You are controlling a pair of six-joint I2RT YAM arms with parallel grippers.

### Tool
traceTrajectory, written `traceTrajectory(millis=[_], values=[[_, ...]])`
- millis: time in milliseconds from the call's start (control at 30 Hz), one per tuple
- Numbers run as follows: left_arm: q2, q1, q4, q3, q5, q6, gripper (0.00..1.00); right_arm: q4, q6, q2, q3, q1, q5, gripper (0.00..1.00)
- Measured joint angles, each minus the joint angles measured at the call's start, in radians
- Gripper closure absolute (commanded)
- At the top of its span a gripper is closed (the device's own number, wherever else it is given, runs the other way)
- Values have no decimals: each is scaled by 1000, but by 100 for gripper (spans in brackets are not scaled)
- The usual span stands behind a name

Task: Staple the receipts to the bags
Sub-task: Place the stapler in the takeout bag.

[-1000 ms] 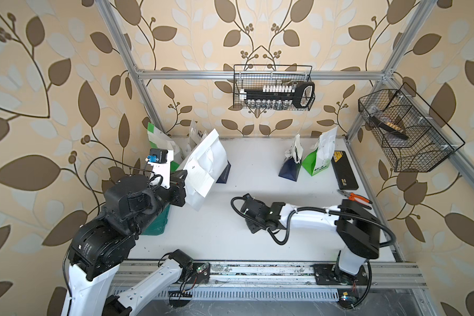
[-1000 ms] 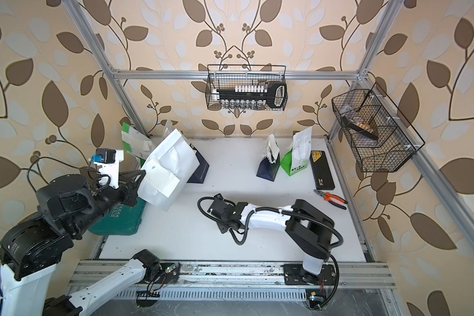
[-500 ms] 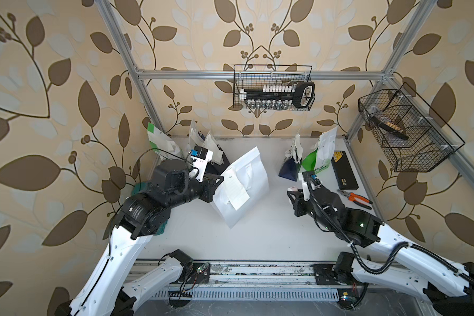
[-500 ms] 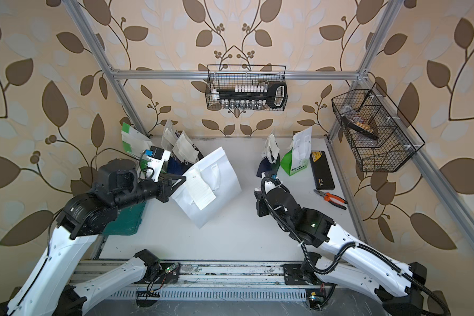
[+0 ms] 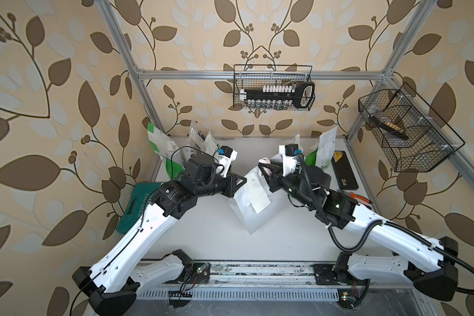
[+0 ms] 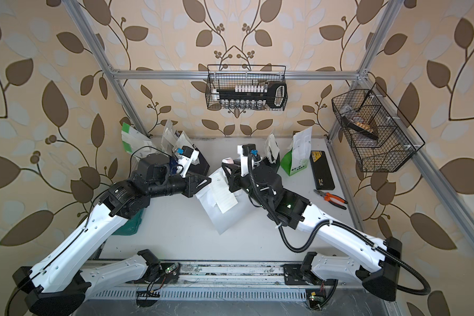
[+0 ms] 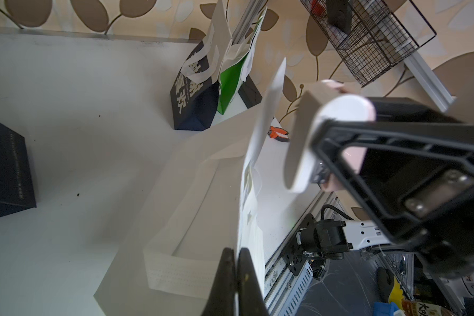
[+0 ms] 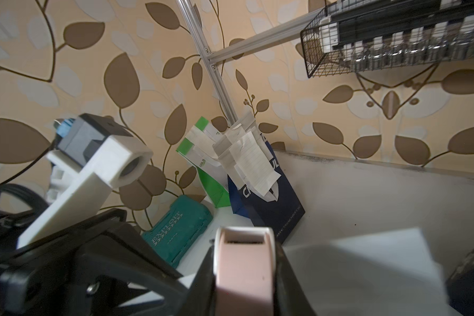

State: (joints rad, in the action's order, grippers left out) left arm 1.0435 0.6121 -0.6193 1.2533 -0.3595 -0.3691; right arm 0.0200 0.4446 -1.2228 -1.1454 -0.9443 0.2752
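- The left gripper (image 5: 242,182) has its jaws pressed together on the top rim of the plain white bag (image 5: 253,221), which it holds tilted over the middle of the table (image 5: 216,240).
- The bag's lower corner points toward the near rail (image 5: 257,269). Whether this corner touches the table I cannot tell.
- A receipt (image 5: 258,195) lies slanted against the upper face of the bag, its top end close to the pinch. Whether it is also caught between the jaws I cannot tell.
- The right gripper (image 8: 244,290) pinches a pink-and-white stapler (image 8: 244,262) between its black fingers. The stapler head is near the bag's upper edge; contact is not clear.
- Bare table surface shows between the bag and the near rail, and also behind the two grippers toward the back wall.
- In the back left corner, a green-and-white bag (image 5: 158,145) and navy bags (image 8: 268,208) stand close together with paper slips at their tops, just behind the left wrist.
- A teal tool case (image 5: 136,210) lies at the left edge, partly under the left arm.
- At the back right, another navy bag (image 7: 192,106) and another green-and-white bag (image 7: 230,84) stand touching each other, just beyond the right wrist.
- A black case (image 6: 322,169) and orange-handled pliers (image 6: 331,198) lie along the right edge.
- One wire basket (image 5: 272,87) hangs on the back wall, and a second wire basket (image 5: 405,134) on the right side, both above the table.
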Motion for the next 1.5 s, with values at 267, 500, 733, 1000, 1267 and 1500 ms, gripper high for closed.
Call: traceTrajectory(millis=[267, 500, 733, 1000, 1267, 1500], values=[[10, 5, 17, 0, 28, -8, 100, 114, 23, -76, -26, -8, -11, 100], [28, 5, 18, 0, 28, -8, 100, 139, -3, -80, -76, -43, -9, 100], [27, 5, 18, 0, 30, -6, 100, 121, -29, -108, -105, -49, 19, 100], [26, 5, 18, 0, 30, -5, 100, 60, -53, -158, -106, -49, 44, 100], [19, 10, 2, 0, 63, -2, 100, 33, -72, -164, -109, -61, 55, 100], [16, 11, -3, 3, 84, 1, 100, 22, -87, -148, -109, -76, 70, 100]])
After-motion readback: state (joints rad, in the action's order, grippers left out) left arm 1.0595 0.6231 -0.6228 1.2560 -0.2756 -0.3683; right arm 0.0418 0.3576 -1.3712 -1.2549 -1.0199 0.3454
